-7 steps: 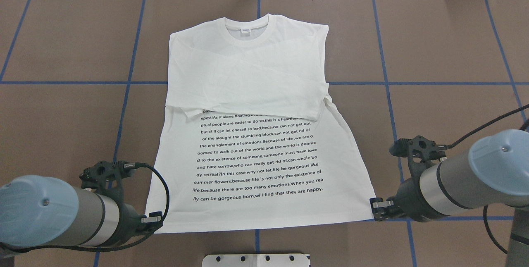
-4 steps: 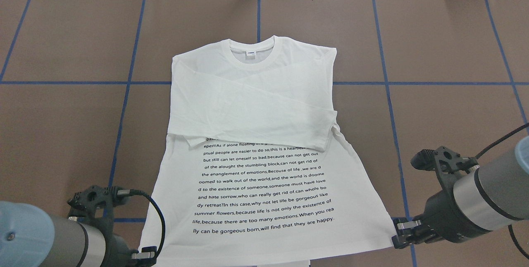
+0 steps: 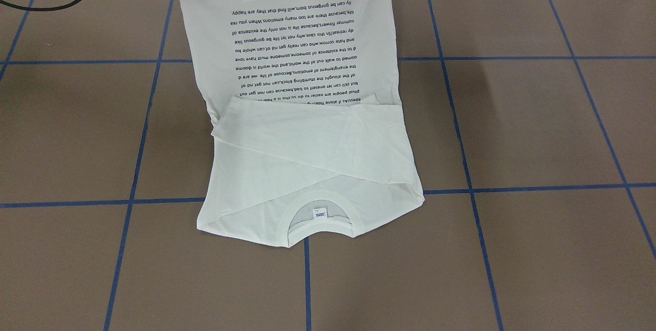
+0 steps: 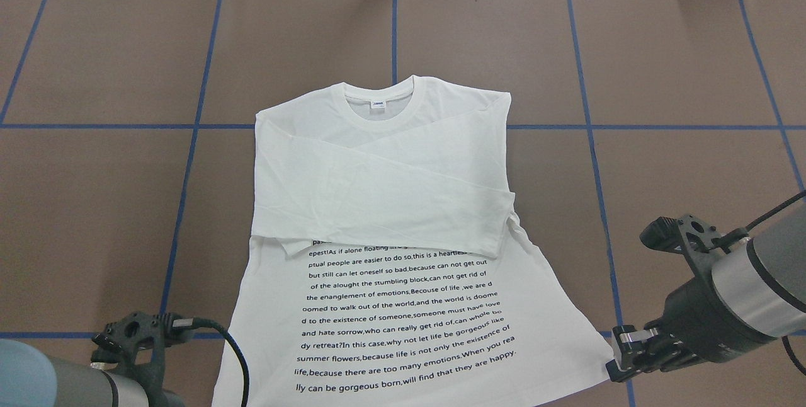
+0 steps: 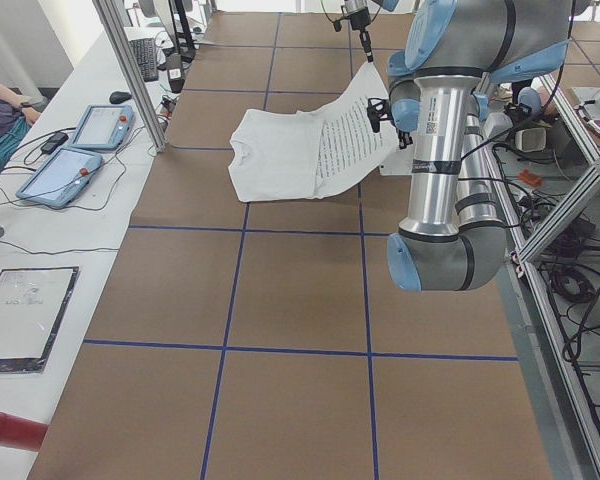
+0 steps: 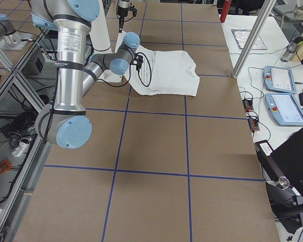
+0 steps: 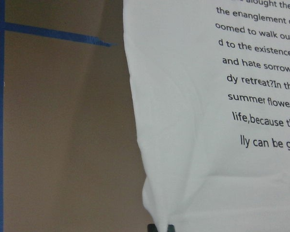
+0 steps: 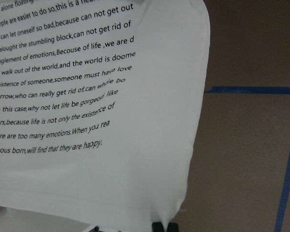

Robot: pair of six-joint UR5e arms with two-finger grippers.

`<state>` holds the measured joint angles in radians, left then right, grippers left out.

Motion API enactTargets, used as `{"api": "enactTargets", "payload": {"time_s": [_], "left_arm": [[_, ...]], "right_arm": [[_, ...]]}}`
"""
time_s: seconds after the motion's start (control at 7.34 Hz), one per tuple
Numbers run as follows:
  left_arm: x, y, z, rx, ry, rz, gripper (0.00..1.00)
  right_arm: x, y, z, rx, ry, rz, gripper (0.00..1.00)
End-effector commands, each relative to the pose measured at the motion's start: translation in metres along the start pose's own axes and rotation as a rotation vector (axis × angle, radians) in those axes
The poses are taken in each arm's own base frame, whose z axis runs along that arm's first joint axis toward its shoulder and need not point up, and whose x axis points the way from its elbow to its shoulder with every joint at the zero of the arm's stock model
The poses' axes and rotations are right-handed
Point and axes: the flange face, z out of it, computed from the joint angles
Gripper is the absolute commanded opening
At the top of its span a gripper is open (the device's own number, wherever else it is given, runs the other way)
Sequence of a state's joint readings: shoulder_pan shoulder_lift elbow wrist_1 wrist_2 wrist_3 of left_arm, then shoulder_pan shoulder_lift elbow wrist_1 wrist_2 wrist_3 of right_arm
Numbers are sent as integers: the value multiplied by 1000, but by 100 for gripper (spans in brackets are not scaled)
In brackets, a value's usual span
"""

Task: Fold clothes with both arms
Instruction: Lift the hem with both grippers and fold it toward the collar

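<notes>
At the near edge, pinching the shirt [image 4: 378,174] by its hem corners with left gripper [image 7: 163,228] and right gripper [image 4: 616,364], both clamped on cloth. Holding that hem off the table [image 4: 94,205], collar end flat.

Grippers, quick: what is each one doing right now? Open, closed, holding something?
Left gripper: closed, pinching one hem corner of the T-shirt.
Right gripper: closed, pinching the other hem corner.
</notes>
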<state>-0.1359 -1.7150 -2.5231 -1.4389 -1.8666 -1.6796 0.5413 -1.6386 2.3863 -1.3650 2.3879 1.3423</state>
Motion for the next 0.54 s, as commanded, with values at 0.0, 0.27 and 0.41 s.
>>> {"api": "enactTargets", "payload": {"time_s": [0.0,0.27,0.41], "left_arm": [[11,-60,-32,102,52,11,0],[11,-117,-33,157,23,1,0],[11,-141,-43,202,27,-19,0]], "right_arm": [[-20,-54,-8,87,-35,18,0],[-22,-83,-44,179,-68,4,0],[-19,-107,-65,238,-79,27,0]]}}
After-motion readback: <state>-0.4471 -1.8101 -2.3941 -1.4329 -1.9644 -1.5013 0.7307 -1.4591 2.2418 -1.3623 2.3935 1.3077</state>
